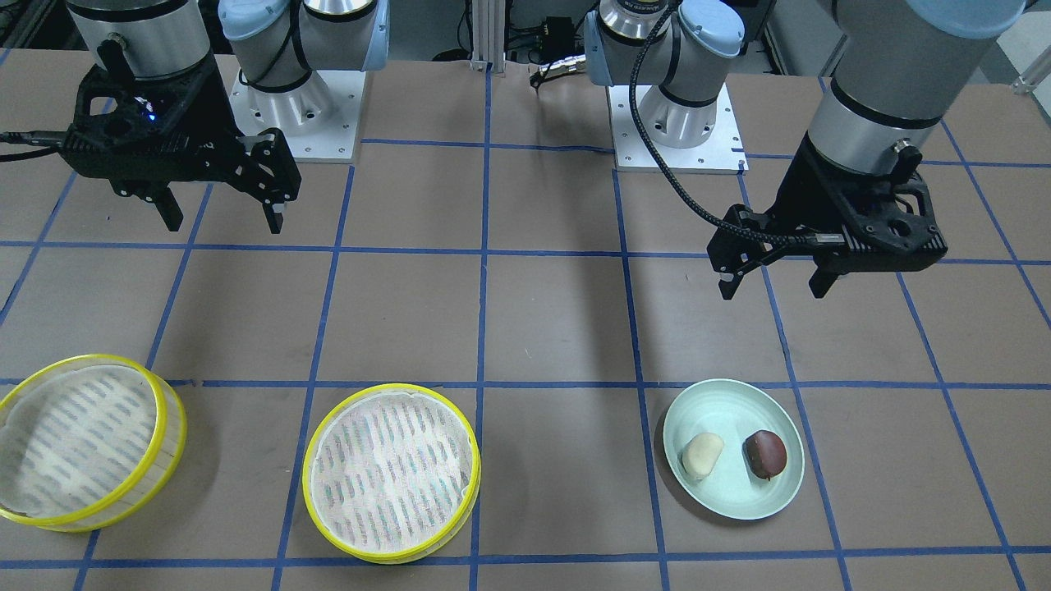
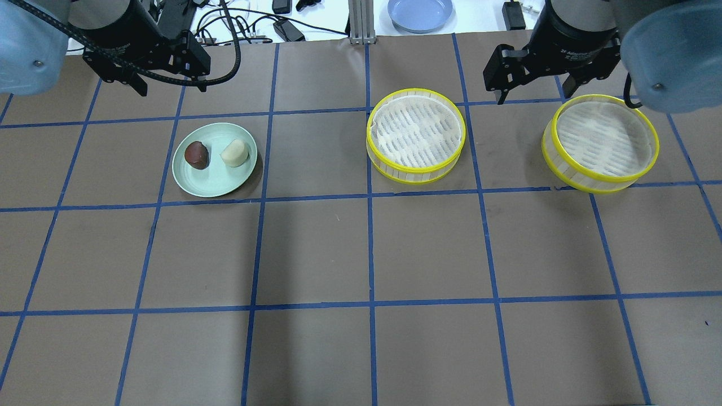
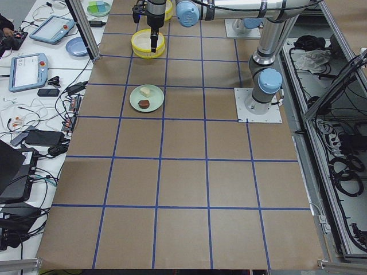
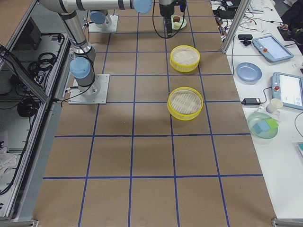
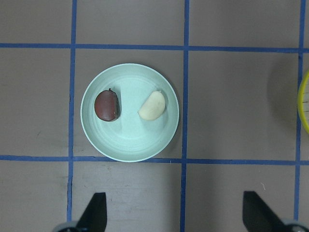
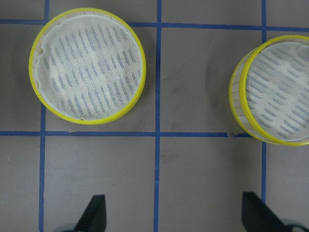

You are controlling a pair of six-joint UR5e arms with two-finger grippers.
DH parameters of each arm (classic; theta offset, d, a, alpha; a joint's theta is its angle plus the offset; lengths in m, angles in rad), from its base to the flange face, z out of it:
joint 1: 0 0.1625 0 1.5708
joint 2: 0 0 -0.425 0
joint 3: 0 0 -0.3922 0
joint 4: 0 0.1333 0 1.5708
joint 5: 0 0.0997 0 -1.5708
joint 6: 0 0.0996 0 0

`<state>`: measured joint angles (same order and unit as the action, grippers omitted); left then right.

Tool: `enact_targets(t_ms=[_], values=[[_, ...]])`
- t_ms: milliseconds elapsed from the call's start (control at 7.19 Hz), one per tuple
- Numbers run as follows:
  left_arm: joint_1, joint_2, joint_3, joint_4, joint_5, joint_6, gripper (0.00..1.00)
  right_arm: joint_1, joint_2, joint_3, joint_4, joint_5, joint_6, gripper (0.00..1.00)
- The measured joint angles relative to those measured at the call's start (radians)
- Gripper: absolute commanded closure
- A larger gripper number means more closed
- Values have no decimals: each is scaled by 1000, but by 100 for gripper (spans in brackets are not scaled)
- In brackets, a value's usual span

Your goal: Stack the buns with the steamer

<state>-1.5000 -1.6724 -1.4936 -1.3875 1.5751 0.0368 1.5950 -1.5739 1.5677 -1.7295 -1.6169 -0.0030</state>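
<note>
A cream-white bun [image 1: 703, 455] and a glossy reddish-brown bun [image 1: 764, 454] lie side by side on a pale green plate [image 1: 733, 501]. Two yellow-rimmed steamer trays [image 1: 392, 474] [image 1: 78, 439] stand apart on the table, both holding only their liners. My left gripper [image 1: 773, 289] is open and empty, high above the table on the robot's side of the plate. Its wrist view shows the brown bun [image 5: 107, 105] and the cream bun [image 5: 152, 106]. My right gripper [image 1: 224, 224] is open and empty, high between the two trays. Its wrist view shows both trays [image 6: 88, 72] [image 6: 277, 94].
The two arm bases [image 1: 300, 123] [image 1: 677, 131] stand at the table's robot side. A blue plate [image 2: 420, 12] and cables lie on the bench beyond the far edge. Blue tape lines grid the brown table top.
</note>
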Motion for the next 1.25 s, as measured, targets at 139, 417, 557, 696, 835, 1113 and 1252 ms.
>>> enact_targets(t_ms=[139, 417, 557, 696, 835, 1113, 1252], values=[[0, 1, -2, -1, 1, 0, 0, 0, 0, 0, -1, 0, 0, 0], [0, -2, -5, -2, 0, 0, 0, -18, 3, -3, -3, -1, -7, 0], [0, -3, -5, -2, 0, 0, 0, -63, 13, -3, -2, -5, -50, 0], [-1, -4, -5, -2, 2, 0, 0, -136, 30, -5, -2, -4, -133, 0], [-1, -6, -5, -2, 5, 2, 0, -238, 64, -8, -3, 9, -237, 0], [2, -26, -13, 2, 9, 11, 0, -413, 158, -17, -83, 53, -454, 0], [11, -45, -40, 37, 9, 12, 0, -478, 226, -20, -176, 65, -557, 0]])
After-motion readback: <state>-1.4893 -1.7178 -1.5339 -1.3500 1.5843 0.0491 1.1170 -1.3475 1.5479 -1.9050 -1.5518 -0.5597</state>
